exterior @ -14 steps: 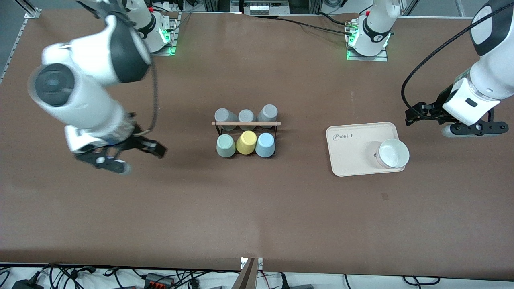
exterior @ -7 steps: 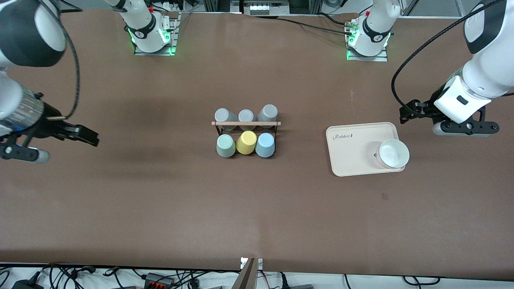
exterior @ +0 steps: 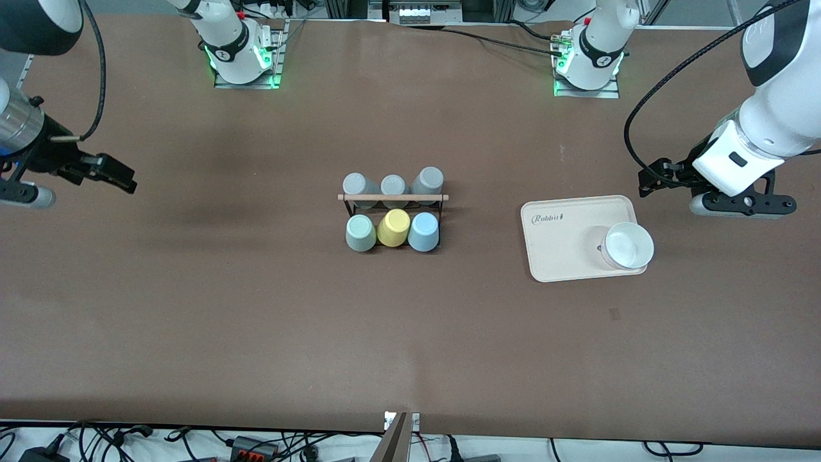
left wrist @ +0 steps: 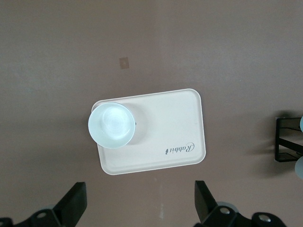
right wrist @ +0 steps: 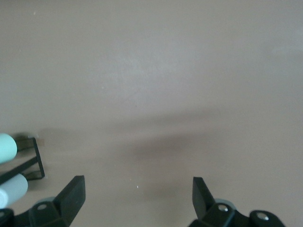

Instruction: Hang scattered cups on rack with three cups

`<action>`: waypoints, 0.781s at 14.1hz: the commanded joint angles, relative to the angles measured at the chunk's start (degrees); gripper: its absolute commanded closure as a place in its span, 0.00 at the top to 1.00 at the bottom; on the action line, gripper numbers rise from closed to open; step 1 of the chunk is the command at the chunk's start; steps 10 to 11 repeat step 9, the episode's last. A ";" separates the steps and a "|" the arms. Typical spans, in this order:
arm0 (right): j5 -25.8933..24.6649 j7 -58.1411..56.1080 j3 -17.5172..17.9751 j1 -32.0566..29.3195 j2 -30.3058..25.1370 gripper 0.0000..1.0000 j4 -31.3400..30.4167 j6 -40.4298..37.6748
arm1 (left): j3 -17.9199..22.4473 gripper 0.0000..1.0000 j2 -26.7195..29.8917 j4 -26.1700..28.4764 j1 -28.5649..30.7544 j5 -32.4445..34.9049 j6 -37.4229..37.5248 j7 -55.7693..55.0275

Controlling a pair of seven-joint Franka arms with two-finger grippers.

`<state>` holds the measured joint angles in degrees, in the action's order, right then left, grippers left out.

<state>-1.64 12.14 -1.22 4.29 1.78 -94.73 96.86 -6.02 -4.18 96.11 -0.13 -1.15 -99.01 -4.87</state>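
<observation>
The black wire rack (exterior: pixel 392 198) with a wooden rod across its top stands mid-table. The mint-green cup (exterior: pixel 360 232) and the light blue cup (exterior: pixel 423 231) sit upside down on its nearer row, with a yellow cup (exterior: pixel 393 227) between them. Three grey cups (exterior: pixel 392 185) fill the farther row. My right gripper (exterior: pixel 122 179) is open and empty over bare table at the right arm's end. My left gripper (exterior: pixel 648 183) is open and empty beside the beige tray. The right wrist view shows its open gripper (right wrist: pixel 137 198), the mint-green cup's edge (right wrist: pixel 7 147) and a rack corner (right wrist: pixel 33 161).
A beige tray (exterior: pixel 564 240) lies toward the left arm's end, with a white bowl (exterior: pixel 628 246) on its corner. The left wrist view shows the open gripper (left wrist: pixel 140 208), the tray (left wrist: pixel 170 142), the bowl (left wrist: pixel 111 125) and a rack corner (left wrist: pixel 284 142).
My right arm has swung away from the rack toward its own end of the table, gripper empty. My left gripper has shifted slightly toward the tray. The cups have not moved.
</observation>
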 commanded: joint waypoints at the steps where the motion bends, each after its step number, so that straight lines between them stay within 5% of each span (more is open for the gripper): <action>1: -0.56 -0.98 0.69 -0.51 -3.80 1.00 -5.12 1.41 | -0.13 1.00 0.31 -0.92 0.49 -0.16 1.01 1.71; 11: -0.39 -0.71 0.78 -0.42 -1.60 1.00 -0.54 -1.58 | -0.13 1.00 0.22 -0.92 0.75 -0.17 1.01 1.97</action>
